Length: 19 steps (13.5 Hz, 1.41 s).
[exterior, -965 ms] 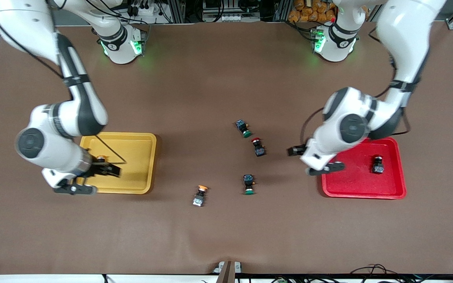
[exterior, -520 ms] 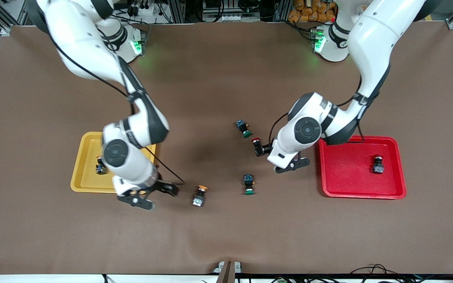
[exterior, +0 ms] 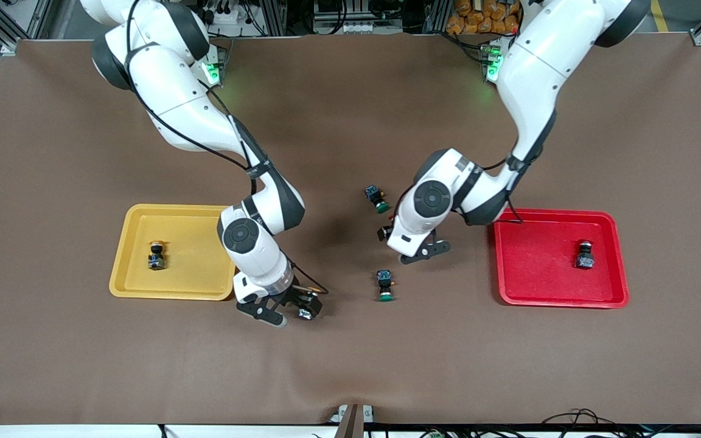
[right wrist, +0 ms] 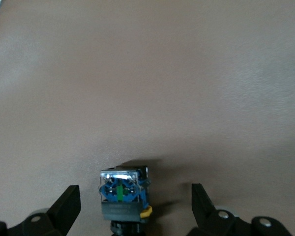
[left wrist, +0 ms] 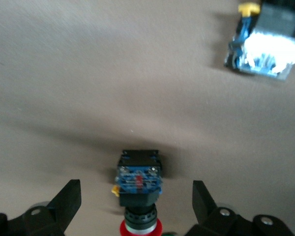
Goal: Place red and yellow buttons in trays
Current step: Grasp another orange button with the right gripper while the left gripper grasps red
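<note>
Front view first: the brown table [exterior: 350, 371] carries both arms reaching toward its middle, neither one waiting. The yellow tray [exterior: 195, 267] sits toward the right arm's end with one yellow button [exterior: 156, 255] already inside, and the red tray [exterior: 539, 274] sits toward the left arm's end with one red button [exterior: 583, 254] inside, so I'd call this about halfway. Down low, the right gripper [exterior: 303, 308] is over the loose yellow switch [exterior: 306, 312], which lies on the table nearer the camera than the yellow tray, just off its corner. The left gripper [exterior: 387, 234] is low over the middle of the table, between the two green switches [exterior: 377, 198] [exterior: 385, 286], and the arm hides what's under it in this view. The wrist views settle it: the left gripper [left wrist: 136, 189] has its jaws spread wide, holding nothing, with the loose red switch [left wrist: 139, 179] lying on its side in the gap, clear of both fingers [left wrist: 69, 201]. Same story for the right gripper [right wrist: 135, 194]: jaws wide, empty, the switch body [right wrist: 122, 194] between them but sitting closer to one finger [right wrist: 64, 206]. To do this well, I'd say each arm should settle lower and pinch the square block body, not the round cap, and the right one wants centring first so the near finger doesn't nudge the switch askew.
</note>
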### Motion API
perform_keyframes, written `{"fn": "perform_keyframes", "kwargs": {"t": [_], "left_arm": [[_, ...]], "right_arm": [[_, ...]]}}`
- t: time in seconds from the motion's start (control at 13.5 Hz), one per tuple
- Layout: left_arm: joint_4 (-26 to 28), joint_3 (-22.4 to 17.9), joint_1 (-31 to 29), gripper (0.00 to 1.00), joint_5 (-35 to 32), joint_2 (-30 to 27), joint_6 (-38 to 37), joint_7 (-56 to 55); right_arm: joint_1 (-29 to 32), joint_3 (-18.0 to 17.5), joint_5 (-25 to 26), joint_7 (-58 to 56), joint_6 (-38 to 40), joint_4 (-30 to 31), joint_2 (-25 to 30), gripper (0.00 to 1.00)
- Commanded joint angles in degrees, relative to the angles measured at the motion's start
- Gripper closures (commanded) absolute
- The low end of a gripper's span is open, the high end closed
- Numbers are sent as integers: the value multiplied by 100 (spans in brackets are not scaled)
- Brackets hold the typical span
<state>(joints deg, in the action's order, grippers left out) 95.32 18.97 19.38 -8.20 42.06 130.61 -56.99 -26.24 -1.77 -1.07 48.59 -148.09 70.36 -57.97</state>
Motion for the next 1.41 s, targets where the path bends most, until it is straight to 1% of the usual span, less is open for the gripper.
{"fn": "perform_keyframes", "kwargs": {"t": [0.0,0.07,0.15,0.22,0.3,0.37,0.45,0.59,0.67,0.82,0.97,1.11,1.19,1.34], "left_arm": [[-93,-104,39,0,-260,92,43,-128],[-84,-113,31,26,-357,100,34,-128],[-93,-113,5,60,-376,100,34,-128],[-93,-104,-22,80,-376,83,34,-128],[-93,-104,-31,96,-376,48,26,-137],[-101,-104,-31,100,-376,22,17,-146],[-101,-104,-57,100,-376,-5,-9,-111],[-101,-104,-171,100,-384,-206,-123,-41],[-127,-104,-285,100,-393,-329,-385,116],[-128,-104,-565,100,-376,-680,-886,843],[-110,-52,-1109,100,-315,-1014,-1431,1870],[-101,-43,-1584,100,-305,-1208,-1739,2855],[-101,-43,-1804,100,-305,-1244,-1837,3364],[-66,-43,-2226,100,-314,-1271,-1873,4105]], "right_arm": [[-65,62,89,98,-18,-321,-223,0],[-109,80,98,107,-18,-321,-249,0],[-118,80,107,107,-18,-313,-276,0],[-118,80,107,98,-18,-321,-293,0],[-118,89,107,98,-18,-321,-293,11],[-127,80,107,98,-18,-321,-293,28],[-118,80,107,98,-18,-321,-293,54],[-118,80,107,98,-9,-321,-285,98],[-101,89,107,89,-9,-321,-276,100],[-31,80,98,80,78,-313,-136,100],[-4,80,89,63,279,-295,109,100],[136,71,89,28,1085,-295,495,100],[311,54,54,19,1525,-295,732,100],[575,1,2,-330,2736,-304,1312,100]]}}
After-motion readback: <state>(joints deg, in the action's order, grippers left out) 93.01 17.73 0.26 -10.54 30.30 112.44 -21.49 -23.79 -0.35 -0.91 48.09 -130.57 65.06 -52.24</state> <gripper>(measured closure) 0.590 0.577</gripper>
